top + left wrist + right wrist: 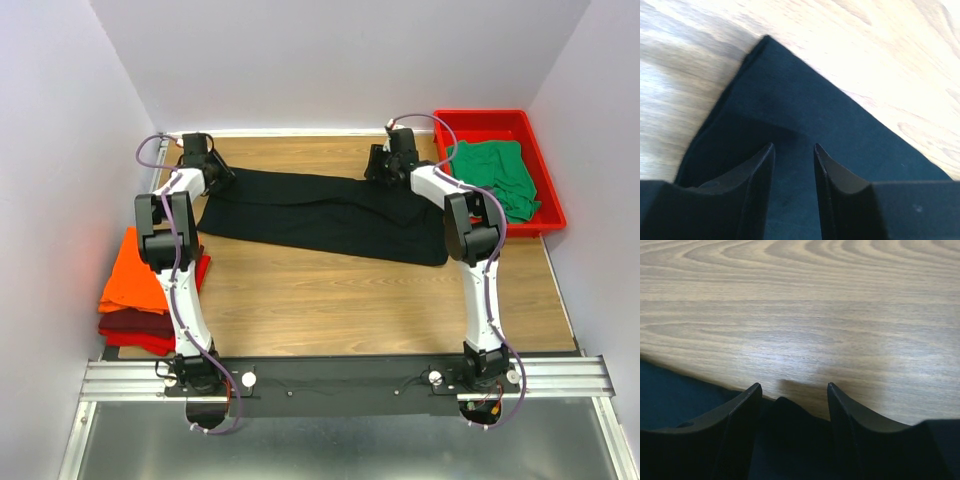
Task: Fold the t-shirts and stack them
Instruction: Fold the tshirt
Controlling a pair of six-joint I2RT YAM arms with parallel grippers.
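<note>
The large black t-shirt [320,215] lies folded into a long band across the far half of the table. My left gripper [207,165] is open over its far left corner [790,110], the jaws apart with cloth below them. My right gripper [392,160] is open at the shirt's far right edge [785,425], a fold of cloth between the jaws. An orange t-shirt [140,270] lies folded on a dark red t-shirt [150,325] at the left edge. The green t-shirt [495,175] lies crumpled in the tray.
A rigid red plastic tray [545,165] stands at the far right corner. White walls close in the table on three sides. Bare wood [330,300] lies between the black shirt and the arm bases.
</note>
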